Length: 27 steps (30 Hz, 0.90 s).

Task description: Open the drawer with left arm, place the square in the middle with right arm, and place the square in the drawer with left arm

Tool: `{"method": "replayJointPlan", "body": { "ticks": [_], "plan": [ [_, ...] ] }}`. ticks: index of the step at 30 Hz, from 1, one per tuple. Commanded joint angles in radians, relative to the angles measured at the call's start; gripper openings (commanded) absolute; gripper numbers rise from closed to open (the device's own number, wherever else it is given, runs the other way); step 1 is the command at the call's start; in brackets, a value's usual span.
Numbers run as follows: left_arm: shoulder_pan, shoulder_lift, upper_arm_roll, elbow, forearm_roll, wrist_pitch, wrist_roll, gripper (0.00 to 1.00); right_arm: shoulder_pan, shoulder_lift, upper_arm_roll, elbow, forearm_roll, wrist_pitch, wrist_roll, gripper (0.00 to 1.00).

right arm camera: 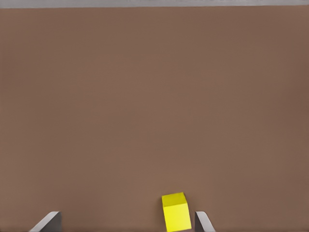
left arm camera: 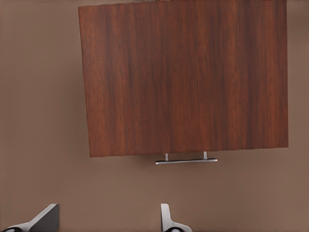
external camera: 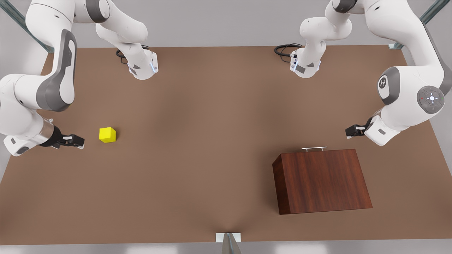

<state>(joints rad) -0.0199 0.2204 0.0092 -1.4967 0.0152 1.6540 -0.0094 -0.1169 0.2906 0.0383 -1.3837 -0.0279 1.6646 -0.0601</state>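
Two claws: both hang low over the brown bench [external camera: 197, 141], one at each side of the front view; neither touches anything
Cabinet [external camera: 321, 180]: nearest the front camera, on the front view's right; dark reddish-brown wood grain, standing flat on the bench
Drawer [left arm camera: 186, 77]: closed, its front flush with the cabinet; the slim silver handle [external camera: 314, 149] sits on the cabinet's far face, pointing away from the front camera
Left claw [external camera: 348, 132]: on the front view's right, just beyond the handle and a little to its side, apart from it; its wrist view shows two fingertips [left arm camera: 166, 217] spread wide with bare bench between them; empty
Right claw [external camera: 80, 141]: on the front view's left, level with the square; fingers parted wide in its wrist view; holds nothing
Square [external camera: 107, 134]: small yellow cube resting on the bench, just beside the right claw's tips; in the right wrist view it lies close to one fingertip [right arm camera: 203, 223], not gripped; well apart from the cabinet
Arm bases: at the bench's far edge, each with a black cable coiled beside it
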Motion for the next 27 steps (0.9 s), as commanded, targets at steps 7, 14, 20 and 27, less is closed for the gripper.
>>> {"method": "replayJointPlan", "body": {
  "ticks": [7,14,20,27],
  "plan": [
    [-0.003,-0.151,0.0,-0.31,-0.139,0.331,-0.771,1.0,-0.012,-0.169,0.0,-0.377,-0.003,0.222,-0.044,1.0],
    [-0.008,-0.194,-0.002,-0.502,-0.244,0.673,-1.201,1.0,-0.084,-0.154,-0.043,-0.676,-0.001,0.568,-0.178,1.0],
    [-0.008,-0.217,-0.002,-0.617,-0.313,0.797,-1.305,1.0,-0.087,-0.047,-0.084,-0.765,-0.001,0.771,-0.26,1.0],
    [-0.023,-0.328,-0.002,-0.809,-0.426,0.891,-1.33,1.0,-0.087,0.024,-0.09,-0.791,-0.001,0.836,-0.475,1.0]
  ]
}}
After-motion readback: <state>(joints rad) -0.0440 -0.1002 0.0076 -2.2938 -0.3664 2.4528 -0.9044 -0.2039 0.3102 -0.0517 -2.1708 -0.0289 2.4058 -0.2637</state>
